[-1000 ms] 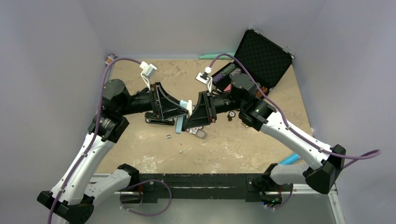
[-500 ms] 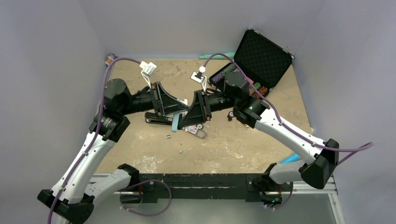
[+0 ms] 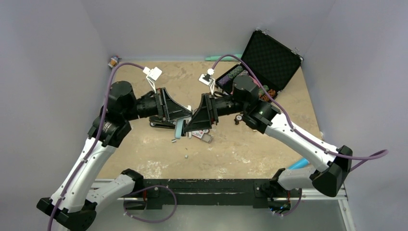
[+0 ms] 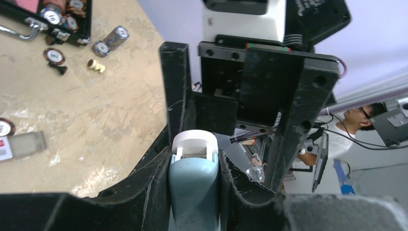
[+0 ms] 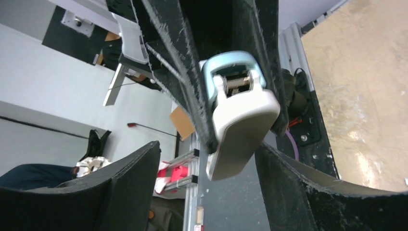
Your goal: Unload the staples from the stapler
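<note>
Looking from the top view, you have the left tool (image 3: 184, 119) and the right tool (image 3: 196, 121) meeting nose to nose over the middle of the worktop (image 3: 250, 149), with the pale blue and white stapler hanging between them. A black thing lies flat on the worktop just under the left tool, and the staples (image 3: 173, 141), tiny grey strips, lie loose a little nearer. From the left wrist view, your left tool is closed narrow on the stapler (image 4: 195, 197), both fingers (image 4: 154, 187) pressed to its sides, so trust that grip and do not squeeze harder. From the right wrist view, your right tool stands wide, its fingers (image 5: 130, 178) apart from the stapler (image 5: 240, 115) on both sides. The step looks like a handover: draw the right tool straight back to the right, level, so neither finger clips the stapler. Then keep the stapler in the left tool, to unload its staples.
</note>
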Available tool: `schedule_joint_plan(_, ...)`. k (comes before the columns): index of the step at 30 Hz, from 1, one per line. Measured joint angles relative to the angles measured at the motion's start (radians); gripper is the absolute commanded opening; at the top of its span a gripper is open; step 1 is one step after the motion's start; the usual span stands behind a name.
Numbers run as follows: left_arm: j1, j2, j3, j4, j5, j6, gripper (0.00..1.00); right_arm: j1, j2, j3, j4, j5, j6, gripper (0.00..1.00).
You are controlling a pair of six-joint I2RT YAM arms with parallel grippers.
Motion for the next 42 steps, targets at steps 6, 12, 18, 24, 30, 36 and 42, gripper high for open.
schedule_joint_plan(6, 0.001, 0.018, 0.085, -0.2, -0.078, 0.062, 0.0, 0.0, -0.045, 0.0, -0.097, 0.111, -0.03, 0.77)
schedule_joint_plan(12, 0.024, 0.041, 0.162, -0.41, -0.182, 0.122, 0.0, 0.0, -0.056, -0.002, -0.19, 0.223, -0.057, 0.77)
schedule_joint_plan(18, 0.063, 0.089, 0.171, -0.603, -0.32, 0.159, 0.0, 0.0, -0.09, -0.043, -0.235, 0.277, -0.059, 0.76)
schedule_joint_plan(24, 0.108, 0.109, 0.112, -0.731, -0.481, 0.17, 0.0, 0.0, -0.109, -0.047, -0.293, 0.329, -0.066, 0.76)
schedule_joint_plan(30, 0.158, 0.148, -0.008, -0.761, -0.595, 0.174, 0.0, 0.0, -0.124, -0.072, -0.333, 0.357, -0.067, 0.75)
schedule_joint_plan(36, 0.218, 0.24, -0.126, -0.747, -0.659, 0.166, 0.0, 0.0, -0.14, -0.089, -0.364, 0.378, -0.072, 0.75)
schedule_joint_plan(42, 0.267, 0.375, -0.169, -0.7, -0.678, 0.164, 0.0, 0.0, -0.159, -0.1, -0.396, 0.383, -0.081, 0.75)
